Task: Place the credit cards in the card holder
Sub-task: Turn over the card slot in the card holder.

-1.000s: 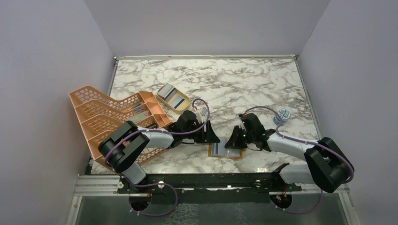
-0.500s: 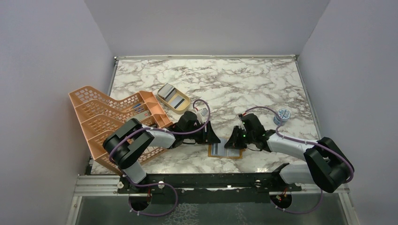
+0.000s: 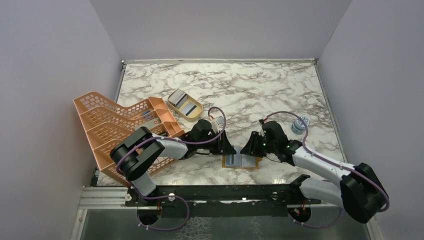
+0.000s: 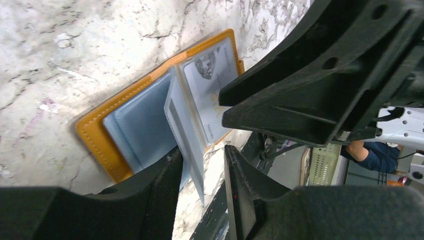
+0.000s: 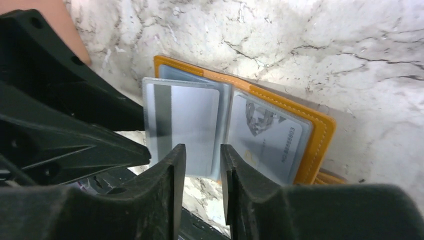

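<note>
Marble table (image 3: 260,90) under plain grey walls, and both arms are folded low and reaching inward, noses almost meeting over the near middle. The card holder (image 3: 241,161) lies open and flat right there, orange cover against the stone, grey-blue inside facing up.

Left arm comes out past the peach rack (image 3: 115,125), elbow bent, forearm running to the right, wrist dropped. The left gripper (image 4: 202,150) points down at the holder's left half. Its jaws stand narrow but apart, and a clear leaf (image 4: 185,130) of the holder rises on edge into the gap, close against one finger with marble showing beside the other.

Right arm sweeps up from its base at the near right corner, forearm angled in and leftward, wrist tipped down. The right gripper (image 5: 202,147) faces the left one from across the holder. Its jaws are a slim gap apart too, with the leaf's near edge sitting just at that gap, not pinched.

Inside that leaf sits a striped card (image 5: 182,120), silvery with a dark band. On the right half, a crested card (image 5: 267,135) is tucked in its pocket, printed digits showing.

Further back, a tan dish (image 3: 196,114) beside the rack holds two more cards (image 3: 187,107). A small blue-and-white round thing (image 3: 301,121) stands well apart by the right edge
</note>
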